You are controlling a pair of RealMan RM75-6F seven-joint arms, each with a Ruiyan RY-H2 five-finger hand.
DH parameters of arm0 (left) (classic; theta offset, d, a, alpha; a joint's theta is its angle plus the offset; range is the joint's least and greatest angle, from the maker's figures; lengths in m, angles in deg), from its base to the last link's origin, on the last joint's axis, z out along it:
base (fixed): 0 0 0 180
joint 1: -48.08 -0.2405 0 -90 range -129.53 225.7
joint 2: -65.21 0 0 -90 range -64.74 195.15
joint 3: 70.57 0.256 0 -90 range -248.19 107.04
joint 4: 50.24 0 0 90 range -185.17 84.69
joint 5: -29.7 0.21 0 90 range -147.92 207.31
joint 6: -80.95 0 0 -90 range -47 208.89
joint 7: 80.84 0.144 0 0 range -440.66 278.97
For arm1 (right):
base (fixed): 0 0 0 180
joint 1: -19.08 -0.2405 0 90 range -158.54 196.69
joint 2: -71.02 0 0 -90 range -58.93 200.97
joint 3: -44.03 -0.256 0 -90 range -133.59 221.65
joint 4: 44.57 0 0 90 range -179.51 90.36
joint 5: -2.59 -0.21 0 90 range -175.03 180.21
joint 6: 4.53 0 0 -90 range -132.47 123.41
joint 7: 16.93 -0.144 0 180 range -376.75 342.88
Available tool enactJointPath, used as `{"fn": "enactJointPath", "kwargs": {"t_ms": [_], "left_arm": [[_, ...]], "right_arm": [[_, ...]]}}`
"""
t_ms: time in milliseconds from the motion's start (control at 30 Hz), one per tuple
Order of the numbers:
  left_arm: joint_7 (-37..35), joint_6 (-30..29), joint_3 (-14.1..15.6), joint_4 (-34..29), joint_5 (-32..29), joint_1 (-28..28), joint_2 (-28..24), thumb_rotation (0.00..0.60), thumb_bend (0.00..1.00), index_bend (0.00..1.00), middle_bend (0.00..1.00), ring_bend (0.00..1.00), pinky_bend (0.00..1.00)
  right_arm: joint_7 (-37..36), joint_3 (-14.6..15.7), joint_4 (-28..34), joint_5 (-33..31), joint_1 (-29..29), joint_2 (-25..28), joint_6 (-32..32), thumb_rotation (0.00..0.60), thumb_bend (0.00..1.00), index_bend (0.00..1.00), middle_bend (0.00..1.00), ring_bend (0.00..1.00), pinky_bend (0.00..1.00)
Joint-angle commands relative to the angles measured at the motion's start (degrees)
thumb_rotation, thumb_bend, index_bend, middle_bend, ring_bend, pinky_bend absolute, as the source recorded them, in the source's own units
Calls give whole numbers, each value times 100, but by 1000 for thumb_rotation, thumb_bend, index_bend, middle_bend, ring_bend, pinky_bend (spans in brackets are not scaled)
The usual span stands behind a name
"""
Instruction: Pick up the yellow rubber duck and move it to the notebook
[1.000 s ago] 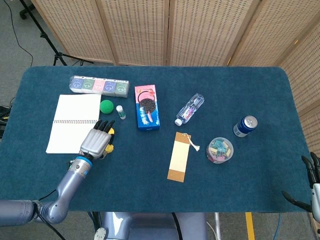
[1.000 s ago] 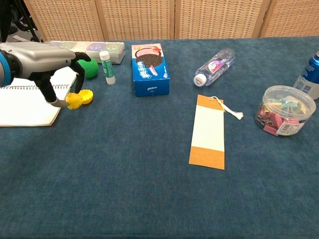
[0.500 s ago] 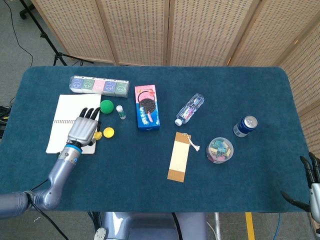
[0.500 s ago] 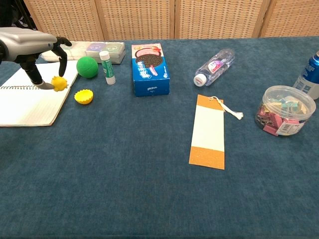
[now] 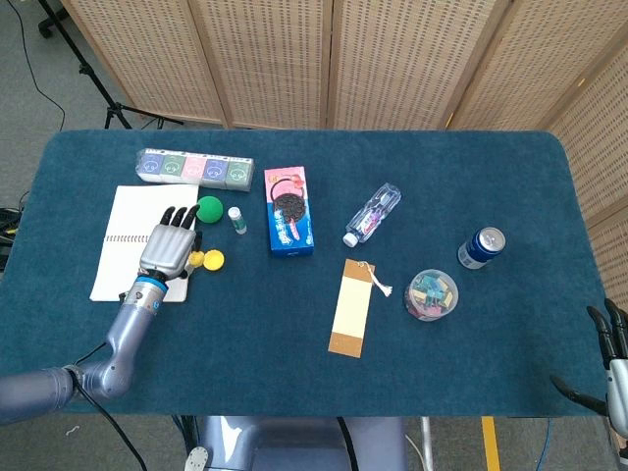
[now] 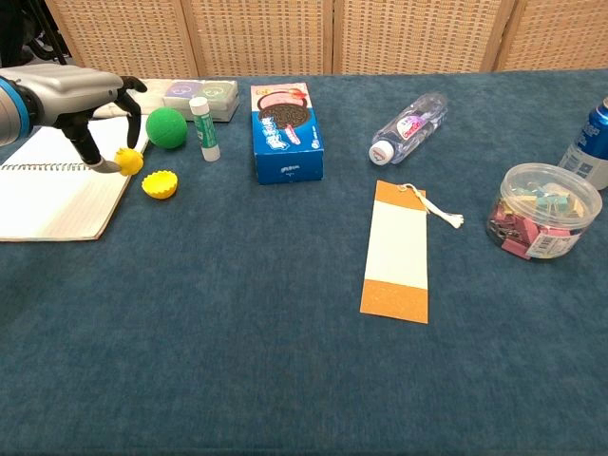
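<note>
The small yellow rubber duck (image 6: pixel 128 160) is pinched at the thumb tip of my left hand (image 6: pixel 71 90), right over the right edge of the white spiral notebook (image 6: pixel 47 195). In the head view the duck (image 5: pixel 195 260) peeks out beside the left hand (image 5: pixel 169 250), which covers the notebook's (image 5: pixel 132 221) right side. A separate yellow fluted cup (image 6: pixel 160 183) lies on the cloth just right of the notebook. My right hand (image 5: pixel 613 348) hangs off the table's lower right corner, fingers apart and holding nothing.
A green ball (image 6: pixel 166 127) and a glue stick (image 6: pixel 201 122) stand just behind the duck. A strip of coloured boxes (image 5: pixel 193 168) lies behind the notebook. To the right are a cookie box (image 5: pixel 288 211), bottle (image 5: pixel 373 214), bookmark (image 5: pixel 353 307), clip jar (image 5: pixel 432 294) and can (image 5: pixel 481 247).
My left hand moved the duck away from the yellow cup, carried it left over the notebook, then came back a little right to the notebook's edge. The cup stayed on the cloth.
</note>
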Motion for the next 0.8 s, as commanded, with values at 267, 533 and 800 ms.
{"fn": "enactJointPath", "kwargs": {"t_ms": [267,533,800], "left_arm": [[-30,5,-74,450,72,-26,396,600,287,630,0,0,0],[-191,-10,-145,814,271,-84,686,600,280,630,0,0,0],[-344,-13,-221,962,474,-148,871,600,271,630,0,0,0]], "right_arm": [[-1,-7,4,-28,1,-2,-7,600,0,31,0,0,0],[22,-5,13,-34,-8,-1,-28,600,0,31,0,0,0],[27,-4,18,-32,-6,-1,-23,600,0,31,0,0,0]]}}
